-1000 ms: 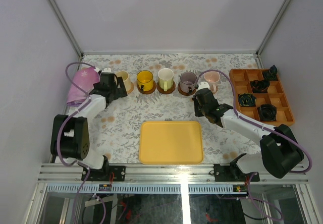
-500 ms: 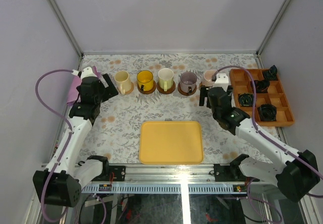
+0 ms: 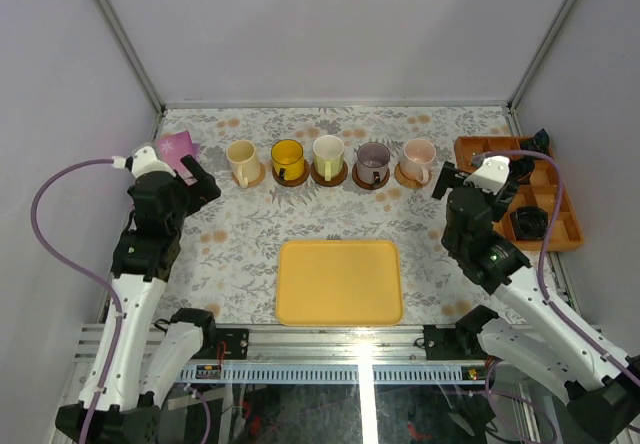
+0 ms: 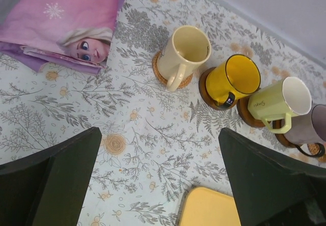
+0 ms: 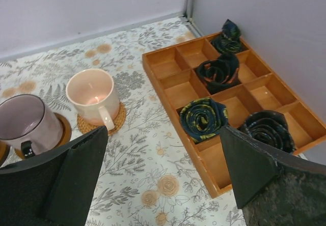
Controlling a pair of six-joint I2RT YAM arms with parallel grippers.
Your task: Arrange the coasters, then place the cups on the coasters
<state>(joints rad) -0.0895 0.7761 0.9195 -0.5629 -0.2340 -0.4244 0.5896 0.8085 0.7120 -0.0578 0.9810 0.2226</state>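
Five cups stand in a row at the back, each on a coaster: cream cup (image 3: 241,157), yellow cup (image 3: 287,156), cream-white cup (image 3: 328,153), grey-purple cup (image 3: 373,160), pink cup (image 3: 417,155). In the left wrist view the cream cup (image 4: 188,48) sits on a tan coaster (image 4: 157,72) and the yellow cup (image 4: 237,78) on a dark one (image 4: 206,90). The pink cup (image 5: 92,94) rests on a tan coaster (image 5: 119,120). My left gripper (image 3: 190,179) (image 4: 159,147) is open, raised, near-left of the row. My right gripper (image 3: 450,182) (image 5: 164,139) is open, right of the pink cup.
A yellow rectangular tray (image 3: 340,282) lies at the front middle. An orange divided tray (image 3: 545,246) (image 5: 189,89) with dark rolled items stands at the right. A pink printed cloth (image 3: 177,149) (image 4: 61,22) lies at the back left corner.
My right gripper has opened, left the pink cup on its coaster and drawn back to the right. The left arm has pulled back from the cream cup and risen.
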